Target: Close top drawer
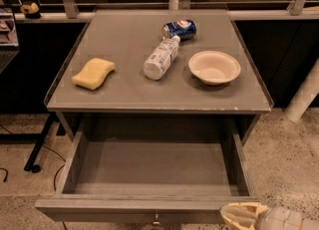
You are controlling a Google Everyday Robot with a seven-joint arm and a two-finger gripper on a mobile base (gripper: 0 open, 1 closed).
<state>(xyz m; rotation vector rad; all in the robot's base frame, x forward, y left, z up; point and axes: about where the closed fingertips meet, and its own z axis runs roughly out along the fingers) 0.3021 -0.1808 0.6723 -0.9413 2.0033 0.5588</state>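
Nearest to us, at the bottom right edge of the camera view, sits the gripper [244,216], pale and ribbed. We cannot tell whether it is apart or together, since only part of it shows. It holds nothing that we can make out.

Just beside it, to its left and slightly beyond, runs the front panel of the top drawer [149,174], with its small knob [156,220] at the centre, well to the left of the gripper. The gripper is at the right end of that panel, and we cannot say whether it is touching it.

The drawer is pulled far out, its deep empty box open to view. The panel's long axis runs left to right, while the drawer slides away from us, into the table [124,97]. In our judgement, then, the closing push must go straight away from the gripper (pressing off-centre, near the right end, may skew the box on its runners).

Farther back, on the tabletop, lie a yellow sponge [93,73], a bottle [161,57] on its side, a white bowl [214,67] and, farthest, a blue can [179,29].
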